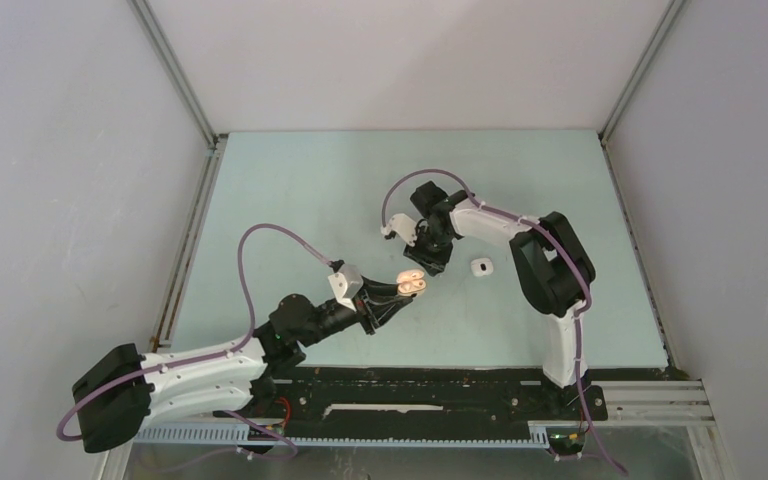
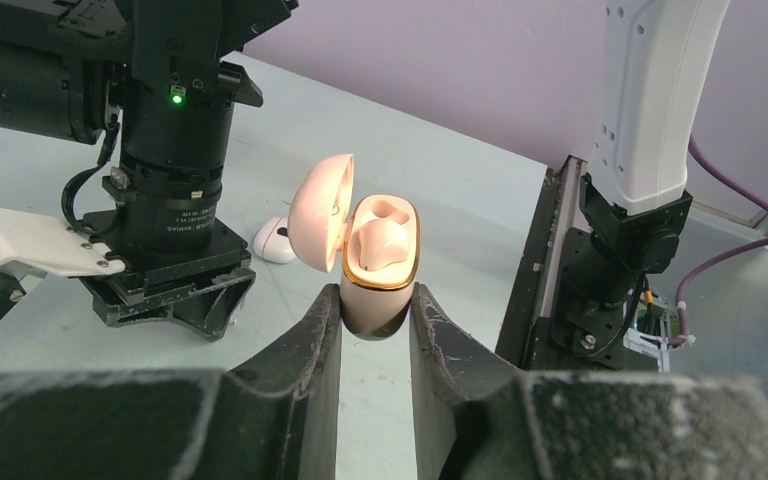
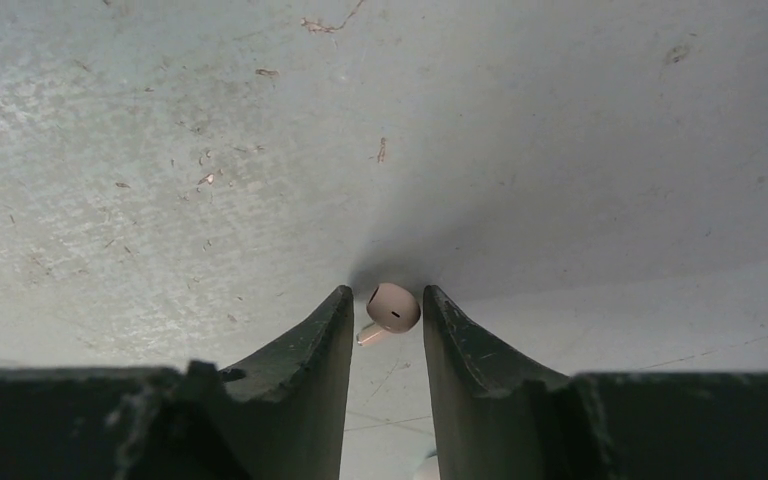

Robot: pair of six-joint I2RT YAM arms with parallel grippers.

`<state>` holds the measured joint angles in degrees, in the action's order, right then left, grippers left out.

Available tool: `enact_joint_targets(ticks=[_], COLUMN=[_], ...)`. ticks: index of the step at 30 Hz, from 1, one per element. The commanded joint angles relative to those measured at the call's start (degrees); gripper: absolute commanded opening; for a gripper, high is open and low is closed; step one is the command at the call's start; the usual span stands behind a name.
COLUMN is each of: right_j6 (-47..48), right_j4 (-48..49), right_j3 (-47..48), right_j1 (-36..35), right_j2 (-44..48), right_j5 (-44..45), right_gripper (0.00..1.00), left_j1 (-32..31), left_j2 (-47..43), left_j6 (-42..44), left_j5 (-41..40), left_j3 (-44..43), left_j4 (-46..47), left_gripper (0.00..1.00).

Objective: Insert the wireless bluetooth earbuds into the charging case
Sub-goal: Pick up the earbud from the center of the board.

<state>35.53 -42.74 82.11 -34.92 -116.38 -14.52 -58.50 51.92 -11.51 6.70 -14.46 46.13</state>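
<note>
The left hand [image 2: 375, 305] squeezes the tan charging case [image 2: 384, 245], which has its lid open. The right hand [image 3: 387, 300] is down at the surface [image 3: 260, 150], with one tan earbud [image 3: 393, 307] between its fingers. I cannot tell if it is pinching the bud yet. The bud is tiny and round, so it could pop out and roll away. It could also turn the wrong way and not fit its hole.

Pale green table [image 1: 290, 200]; small white rounded piece [image 1: 479, 267] lies right of centre.
</note>
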Motion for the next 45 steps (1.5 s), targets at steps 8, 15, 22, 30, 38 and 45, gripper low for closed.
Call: enact_joint_targets(ticks=[8, 15, 22, 30, 38, 45], right_j6=[-1.12, -3.46, -5.68, -8.0, -10.21, -12.3], right_j4=[-1.02, -1.63, -3.24, -3.32, 4.98, 14.48], right_j3=[1.83, 1.83, 0.86, 0.69, -5.93, -12.84], right_j1=[0.11, 1.14, 4.95, 7.92, 8.71, 7.41], right_j2=[-2.45, 0.29, 9.63, 23.73, 42.74, 51.1], right_j5=[-0.2, -1.02, -5.36, -13.3, -22.16, -30.91], right_gripper=[0.25, 0.13, 0.0, 0.0, 0.0, 0.0], left_j1=[-0.46, -0.47, -0.47, -0.4, -0.34, 0.2], left_j2=[-0.1, -0.35, 1.36, 5.9, 14.91, 23.21], left_j6=[0.8, 0.79, 0.53, -1.07, -6.15, -9.66], left_j5=[0.73, 0.08, -1.23, -8.47, -12.68, -11.79], left_j3=[-2.21, -1.38, -0.1, 1.03, 1.42, -0.45], left_j4=[2.33, 2.58, 5.24, 11.46, 26.02, 34.92], left_gripper=[0.0, 0.0, 0.0, 0.0, 0.0, 0.0])
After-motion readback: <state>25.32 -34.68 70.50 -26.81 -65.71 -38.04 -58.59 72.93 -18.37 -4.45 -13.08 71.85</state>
